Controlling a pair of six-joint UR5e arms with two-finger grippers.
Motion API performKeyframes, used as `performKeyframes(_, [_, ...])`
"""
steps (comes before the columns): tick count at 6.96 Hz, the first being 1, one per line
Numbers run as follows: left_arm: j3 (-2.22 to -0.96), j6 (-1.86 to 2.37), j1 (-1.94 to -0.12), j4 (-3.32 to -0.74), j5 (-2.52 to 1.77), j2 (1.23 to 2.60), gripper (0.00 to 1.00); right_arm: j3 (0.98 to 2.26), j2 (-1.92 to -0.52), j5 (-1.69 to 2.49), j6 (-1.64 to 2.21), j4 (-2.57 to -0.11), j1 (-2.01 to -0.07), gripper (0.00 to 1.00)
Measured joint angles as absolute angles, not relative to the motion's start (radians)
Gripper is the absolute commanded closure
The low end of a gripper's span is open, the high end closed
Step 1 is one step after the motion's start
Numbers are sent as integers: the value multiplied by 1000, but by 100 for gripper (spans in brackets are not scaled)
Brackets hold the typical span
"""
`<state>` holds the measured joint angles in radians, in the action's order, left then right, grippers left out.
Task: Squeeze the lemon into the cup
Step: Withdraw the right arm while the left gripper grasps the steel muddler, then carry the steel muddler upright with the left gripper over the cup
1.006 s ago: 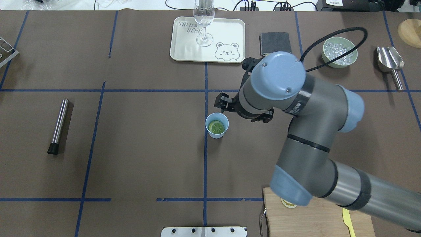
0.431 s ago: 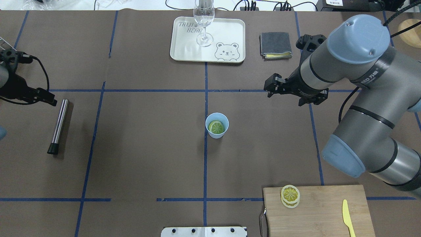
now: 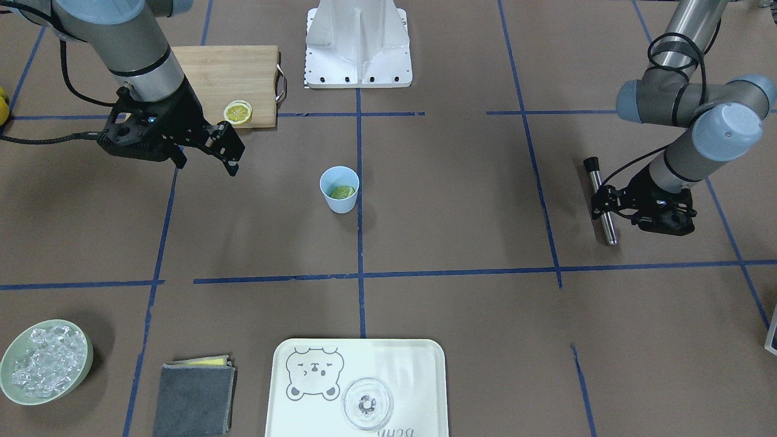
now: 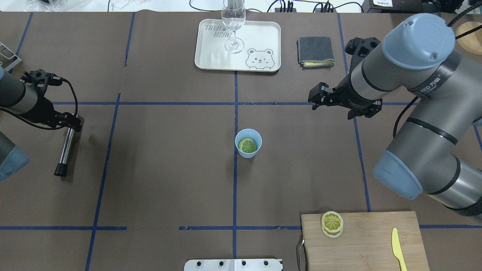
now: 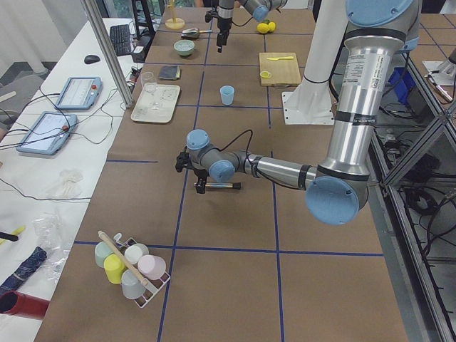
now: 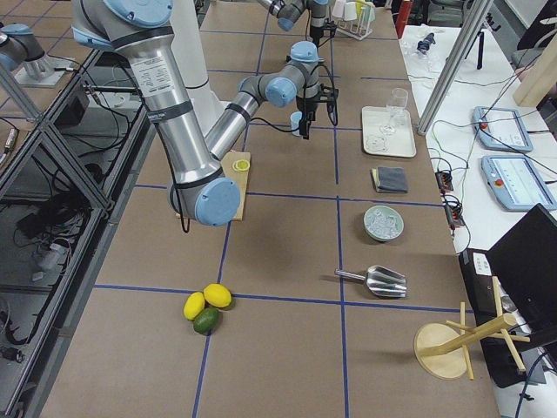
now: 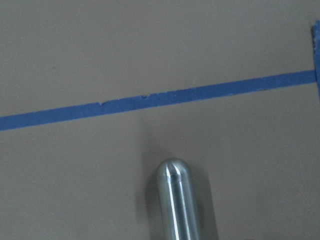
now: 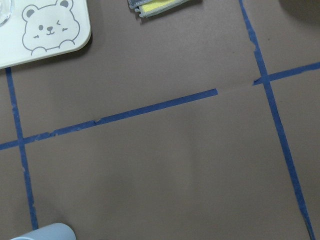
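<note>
The light-blue cup (image 4: 248, 150) stands upright near the table's middle, also in the front view (image 3: 340, 200). The yellow-green lemon slice (image 4: 247, 145) lies inside it, face up (image 3: 342, 192). My right gripper (image 4: 331, 110) hangs open and empty above the table, back and right of the cup, well apart from it (image 3: 207, 167). The right wrist view shows only the cup's rim (image 8: 47, 233) at its bottom left. My left gripper (image 4: 71, 122) is open and low over the far end of a steel muddler (image 4: 67, 146), whose rounded tip (image 7: 177, 200) shows at the bottom middle of the left wrist view.
A white bear tray (image 4: 263, 37) with a clear glass (image 4: 233, 22) and a grey cloth (image 4: 315, 51) lie at the back. A bowl of ice (image 3: 45, 361) is at back right. A cutting board (image 4: 369, 241) holds an orange-yellow slice (image 4: 331, 224) and a yellow knife (image 4: 397, 244).
My right arm swung from just beside the cup to the back right, uncovering the cutting board. My left arm came into view and moved to the muddler's far end. The lemon stays in the cup.
</note>
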<state>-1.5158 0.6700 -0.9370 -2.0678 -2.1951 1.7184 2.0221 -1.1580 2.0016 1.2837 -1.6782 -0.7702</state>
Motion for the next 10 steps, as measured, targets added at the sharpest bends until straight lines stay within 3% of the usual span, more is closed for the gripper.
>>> performKeyframes(1, [-1511,671,-931,-2067,-2189,1719,95,2021,-1158,2002,1283,-1678,-771,0])
performKeyframes(2, [-1510,671,-929,-2065,-2187,1719,100,2021,-1159,2002,1284,-1679,-771,0])
performKeyframes(5, [-1535,672,-929,-2063,-2185,1712,100,2020,-1165,2003,1284,-1678,-774,0])
performKeyframes(7, [-1689,672,-939,-1972,-2179,1717,100,2022,-1165,2005,1284,-1678,-784,0])
performKeyframes(10, [-1971,841,-935,-1797,-2019,1845,100,2024,-1170,2009,1267,-1678,-811,0])
